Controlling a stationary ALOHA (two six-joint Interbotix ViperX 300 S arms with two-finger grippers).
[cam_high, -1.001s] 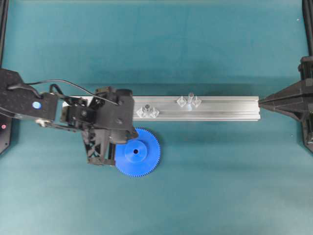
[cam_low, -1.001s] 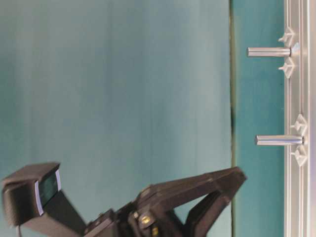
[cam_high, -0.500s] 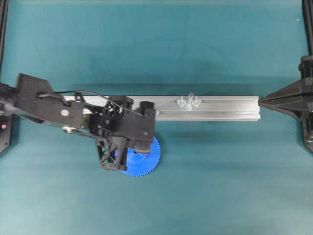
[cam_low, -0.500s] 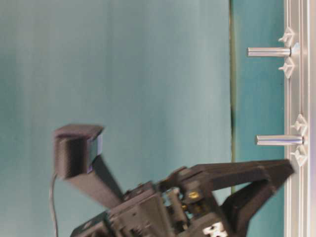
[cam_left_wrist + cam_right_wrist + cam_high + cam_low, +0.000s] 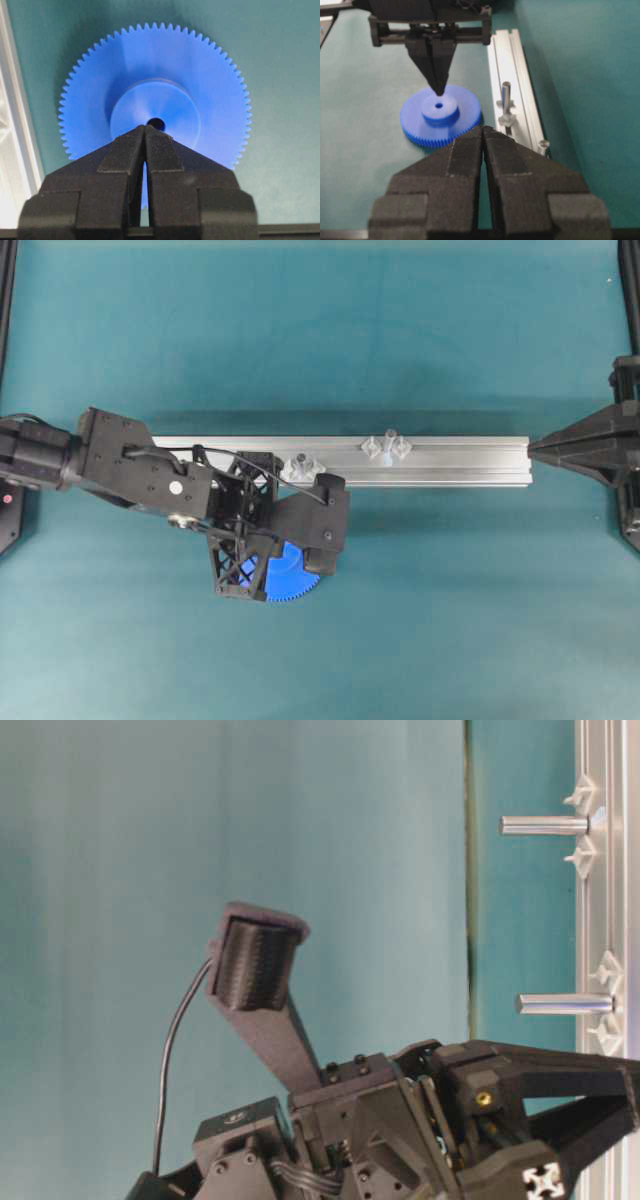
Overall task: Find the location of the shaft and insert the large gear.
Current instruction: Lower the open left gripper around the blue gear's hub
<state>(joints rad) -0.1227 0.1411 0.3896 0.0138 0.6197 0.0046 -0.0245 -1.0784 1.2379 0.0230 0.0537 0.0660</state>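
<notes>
Left gripper (image 5: 439, 90), fingers pressed together, poised above the large gear's (image 5: 155, 95) hub; right gripper (image 5: 483, 132) likewise closed, empty.

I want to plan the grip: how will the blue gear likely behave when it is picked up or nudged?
The large gear looks like solid moulded plastic, so probably stiff and fairly light. It lies flat on the mat, so a nudge should slide it, not roll it. Its low toothed rim gives little to pinch; the raised hub looks the easier hold.

Blue large gear (image 5: 155, 90) lies flat on the mat; thin shaft (image 5: 390, 437) stands upright.
</notes>
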